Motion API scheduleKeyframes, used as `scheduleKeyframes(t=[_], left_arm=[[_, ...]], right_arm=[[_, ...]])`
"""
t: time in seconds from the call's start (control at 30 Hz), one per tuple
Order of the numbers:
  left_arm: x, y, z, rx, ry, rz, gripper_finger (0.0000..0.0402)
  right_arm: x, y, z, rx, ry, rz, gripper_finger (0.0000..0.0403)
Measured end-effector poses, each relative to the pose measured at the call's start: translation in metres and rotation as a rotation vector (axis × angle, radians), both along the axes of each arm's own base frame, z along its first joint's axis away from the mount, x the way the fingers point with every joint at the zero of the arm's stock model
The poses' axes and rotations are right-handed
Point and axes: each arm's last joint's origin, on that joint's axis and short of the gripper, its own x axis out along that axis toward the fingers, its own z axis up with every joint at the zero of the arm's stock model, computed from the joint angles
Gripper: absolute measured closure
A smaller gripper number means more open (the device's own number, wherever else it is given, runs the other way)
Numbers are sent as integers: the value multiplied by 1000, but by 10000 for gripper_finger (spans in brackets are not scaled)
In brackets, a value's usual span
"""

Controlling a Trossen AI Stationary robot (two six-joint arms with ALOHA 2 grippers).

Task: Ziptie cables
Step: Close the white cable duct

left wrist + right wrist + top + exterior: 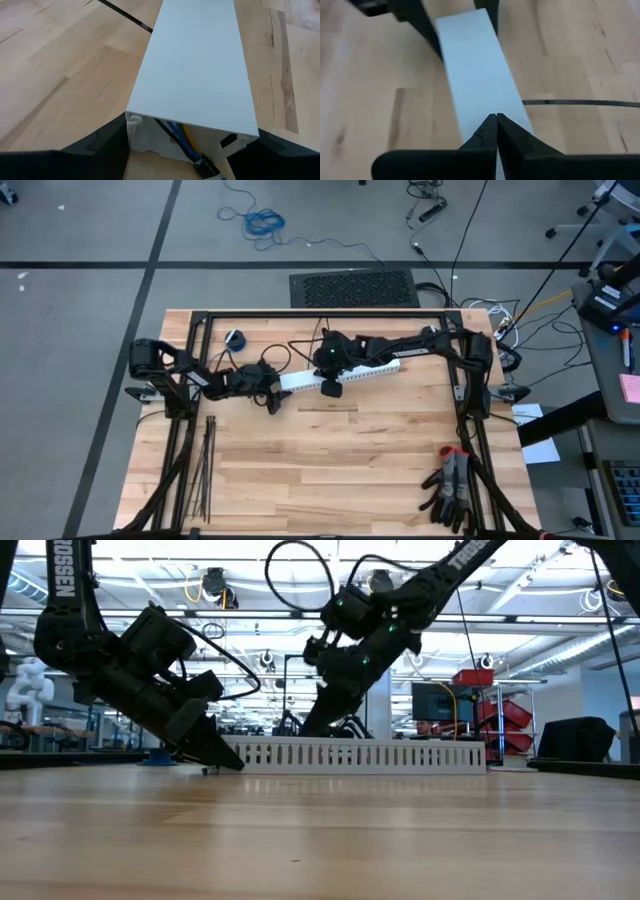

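Note:
A white slotted channel [345,373] lies across the middle of the table. My left gripper [190,131] is closed on its left end [285,383]. Thin blue, yellow and dark cables [186,142] show inside that open end. My right gripper [496,118] [330,387] is shut and hangs over the channel's flat lid [475,75], right of the left gripper. A bunch of black zipties [204,468] lies flat near the table's left edge. One more black strip [580,102] lies on the wood just beyond the channel. My left gripper clasps the channel's left end between its two fingers [102,145], one on each long side wall [134,125]. The fingers slant down from the table's left and lie along the channel. The channel rests level on the table. My right gripper's shut tips stand right at the lid; whether they touch it I cannot tell.
Dark gloves [450,485] lie at the near right corner. A small blue object [233,337] sits at the far left of the table. The black frame rails [320,315] run around the tabletop. Bare wood lies in the near middle [340,470].

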Motion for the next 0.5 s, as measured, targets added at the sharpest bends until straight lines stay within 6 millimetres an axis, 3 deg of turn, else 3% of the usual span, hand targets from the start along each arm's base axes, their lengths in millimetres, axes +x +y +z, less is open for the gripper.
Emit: scheduleKeyframes(t=[0.27, 0.5], left_arm=[[0, -3, 9, -68, -48, -58, 125], [-8, -9, 38, -151, -111, -170, 125]], right_arm=[[-27, 8, 66, -47, -51, -12, 403], [-76, 18, 137, -107, -128, -82, 395]])
